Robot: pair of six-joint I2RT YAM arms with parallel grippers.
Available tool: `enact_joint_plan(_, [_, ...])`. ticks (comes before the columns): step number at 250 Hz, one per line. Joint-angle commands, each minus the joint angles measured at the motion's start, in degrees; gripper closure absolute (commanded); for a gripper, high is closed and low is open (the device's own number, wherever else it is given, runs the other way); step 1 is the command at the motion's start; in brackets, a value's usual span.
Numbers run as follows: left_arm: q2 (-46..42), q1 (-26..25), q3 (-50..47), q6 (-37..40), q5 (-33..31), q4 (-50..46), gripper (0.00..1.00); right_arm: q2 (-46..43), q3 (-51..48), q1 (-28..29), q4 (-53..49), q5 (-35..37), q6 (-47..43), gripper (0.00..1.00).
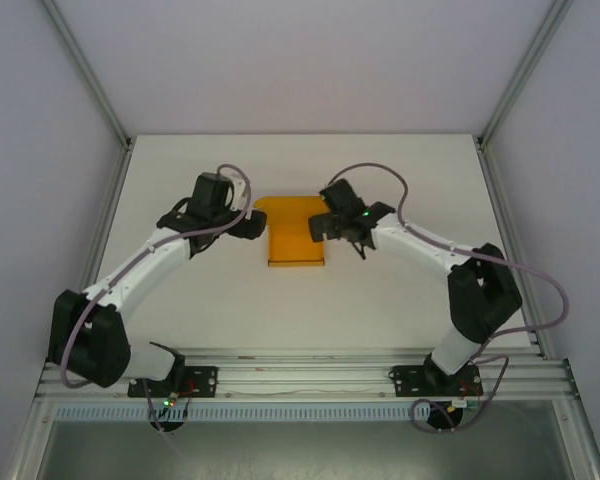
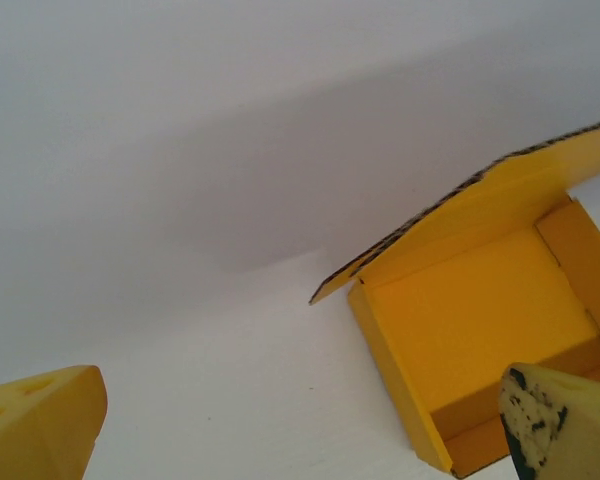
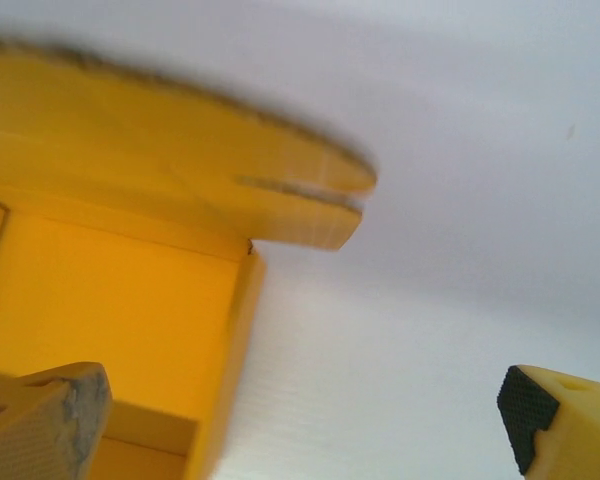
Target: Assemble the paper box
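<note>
The orange-yellow paper box point(image 1: 296, 243) sits mid-table as an open tray, its lid flap point(image 1: 288, 207) raised at the far end. My left gripper point(image 1: 254, 225) is at the box's left side and is open. In the left wrist view the left side wall point(image 2: 395, 380) lies between the spread fingers point(image 2: 50, 420), with the right fingertip over the box's inside point(image 2: 470, 320). My right gripper point(image 1: 327, 226) is at the right side, also open. Its left finger point(image 3: 40, 425) hangs over the box floor point(image 3: 110, 300), and the right wall point(image 3: 230, 350) runs between the fingers.
White tabletop point(image 1: 400, 180) surrounds the box on all sides. Aluminium frame posts point(image 1: 110, 200) edge the table left and right, and a rail point(image 1: 300, 372) carrying both arm bases runs along the near edge.
</note>
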Motion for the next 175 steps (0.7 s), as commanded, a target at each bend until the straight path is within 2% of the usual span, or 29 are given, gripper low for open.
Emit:
enact_joint_plan(1, [4.2,0.4,5.3,10.3,2.2,-4.5,0.0,0.2,4.9,-2.9,-2.2,-11.0,-22.8,0.0])
enact_joint_plan(29, [10.6,0.4,12.6,15.0,3.8,-10.8,0.0,4.0,11.7,-6.8,-6.8,-19.3,-33.8,0.0])
enact_joint_plan(43, [12.9,0.4,14.7,18.7,6.2,-12.4,0.01,6.6,15.1,-8.0,-9.8,-21.7,-38.8,0.08])
enact_joint_plan(62, [15.9,0.4,17.4,21.5,6.6,-14.6,0.15,10.6,20.8,-8.9,-15.5,-23.9,-43.3,0.25])
enact_joint_plan(69, [17.0,0.5,18.5,22.0,6.4,-15.5,0.22,12.1,23.0,-9.2,-18.0,-24.2,-44.4,0.29])
enact_joint_plan(83, [19.0,0.5,20.5,22.5,5.5,-16.8,0.34,15.1,27.2,-9.3,-23.3,-24.7,-47.1,0.3])
enact_joint_plan(107, [21.2,0.4,22.9,22.4,5.3,-17.9,0.41,18.7,31.0,-9.6,-28.9,-25.8,-50.9,0.3])
enact_joint_plan(122, [21.8,0.4,23.5,22.4,6.2,-17.7,0.46,20.0,32.0,-9.6,-29.4,-25.2,-51.0,0.36])
enact_joint_plan(153, [22.4,0.4,24.3,22.2,6.0,-17.5,0.63,21.1,32.8,-9.6,-28.6,-24.8,-49.2,0.61])
enact_joint_plan(165, [22.5,0.4,24.6,22.0,5.3,-17.8,0.73,20.8,32.7,-9.6,-28.4,-24.4,-48.7,0.68])
enact_joint_plan(175, [22.3,0.3,24.6,21.8,4.8,-17.7,0.85,20.6,32.4,-9.7,-28.1,-23.9,-48.1,0.73])
